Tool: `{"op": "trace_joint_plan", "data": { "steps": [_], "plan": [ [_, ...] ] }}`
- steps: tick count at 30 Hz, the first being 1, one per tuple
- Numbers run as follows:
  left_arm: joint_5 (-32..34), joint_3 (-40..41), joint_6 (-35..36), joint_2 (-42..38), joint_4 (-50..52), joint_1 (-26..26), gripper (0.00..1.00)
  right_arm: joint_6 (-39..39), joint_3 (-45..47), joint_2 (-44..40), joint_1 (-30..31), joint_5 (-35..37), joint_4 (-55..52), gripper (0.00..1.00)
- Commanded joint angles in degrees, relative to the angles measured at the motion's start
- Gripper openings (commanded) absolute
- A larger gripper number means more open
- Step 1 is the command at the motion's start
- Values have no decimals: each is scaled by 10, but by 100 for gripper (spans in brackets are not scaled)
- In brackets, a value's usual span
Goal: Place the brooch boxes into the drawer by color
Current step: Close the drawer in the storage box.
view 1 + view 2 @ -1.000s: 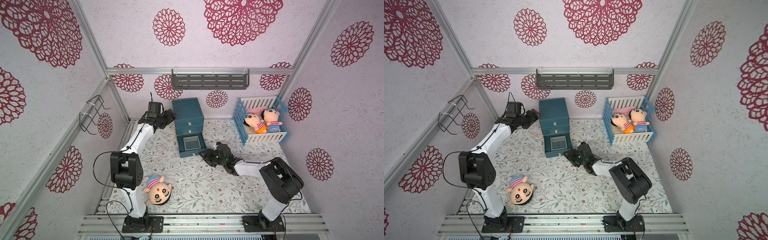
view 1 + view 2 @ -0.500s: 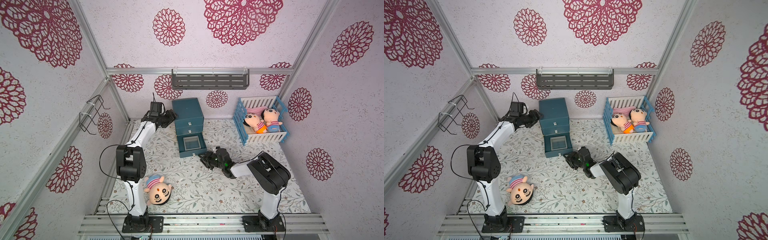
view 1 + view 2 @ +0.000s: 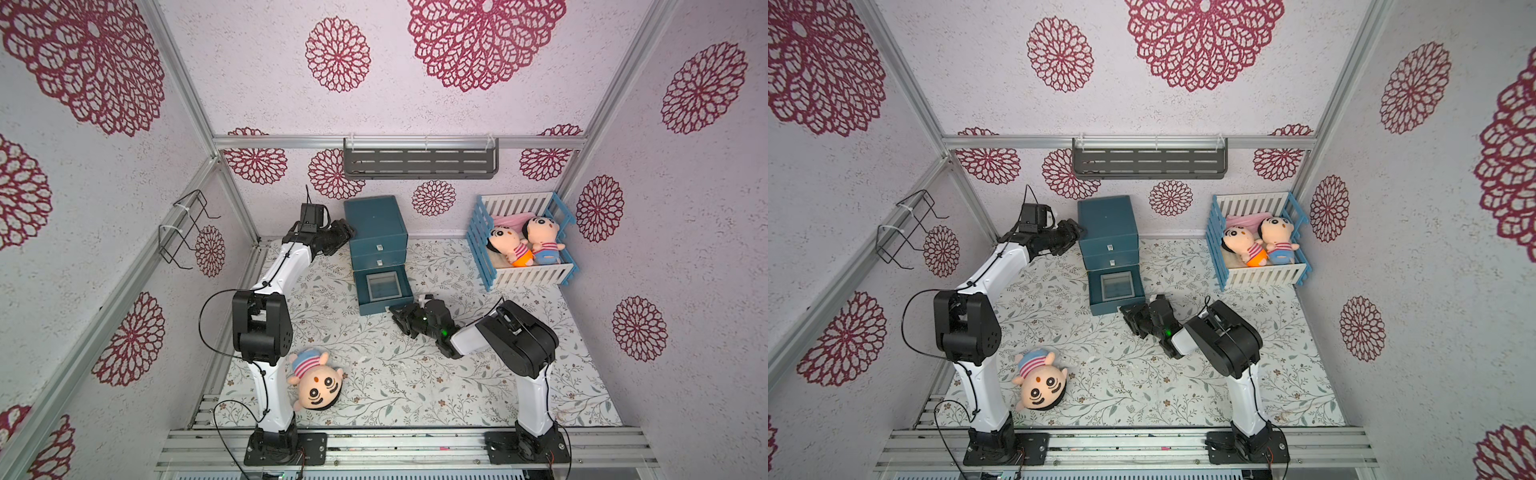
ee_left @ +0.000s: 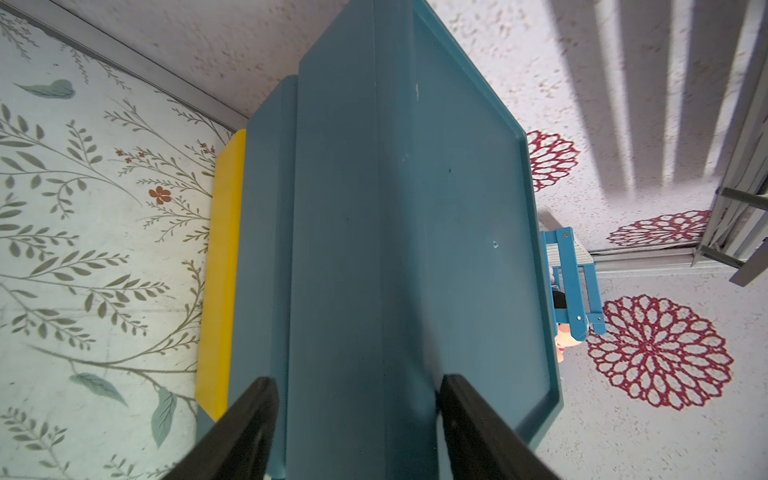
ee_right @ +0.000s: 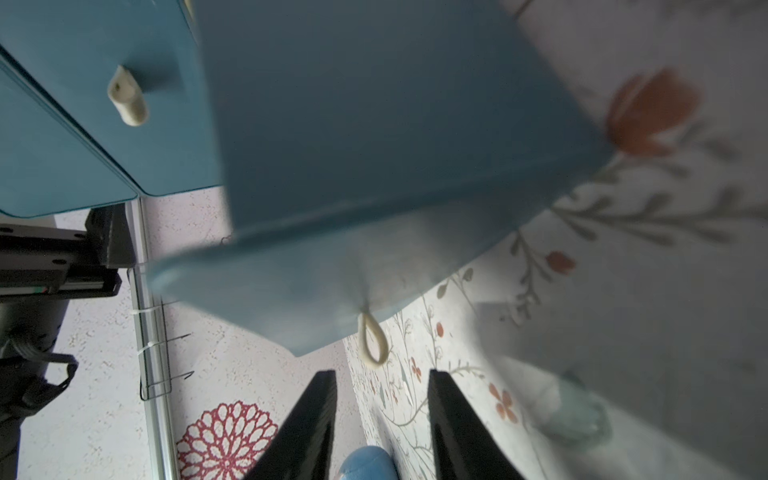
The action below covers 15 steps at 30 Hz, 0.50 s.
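Walls (image 3: 415,108) pale, textured, printed with crimson rosettes. Table (image 3: 395,386) covered in leafy floral cloth. Grey slotted shelf (image 3: 419,162) mounted on rear wall; wire rack (image 3: 183,232) fixed at side.

We count one teal cabinet (image 3: 376,226) of three stacked drawers, with one drawer (image 3: 384,289) pulled out. In it we see one grey brooch box (image 3: 382,286); any others are hidden. There are three plush dolls: two in the one blue-and-white crib (image 3: 528,275) and one doll on the mat. Two robot arms.
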<state>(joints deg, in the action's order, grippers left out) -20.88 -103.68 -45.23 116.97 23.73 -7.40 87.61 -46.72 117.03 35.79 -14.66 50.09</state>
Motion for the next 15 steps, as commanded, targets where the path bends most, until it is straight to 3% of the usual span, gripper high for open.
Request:
{"op": "trace_joint_plan", "data": {
  "steps": [1,4,15],
  "plan": [
    [-6,8,8,12,23,-4,68,20,-17,14,6,25,42,38],
    [-8,9,7,13,23,-6,67,32,-21,24,11,36,52,34],
    [-8,31,6,1,22,-11,67,63,-23,45,16,84,104,0]
  ]
}}
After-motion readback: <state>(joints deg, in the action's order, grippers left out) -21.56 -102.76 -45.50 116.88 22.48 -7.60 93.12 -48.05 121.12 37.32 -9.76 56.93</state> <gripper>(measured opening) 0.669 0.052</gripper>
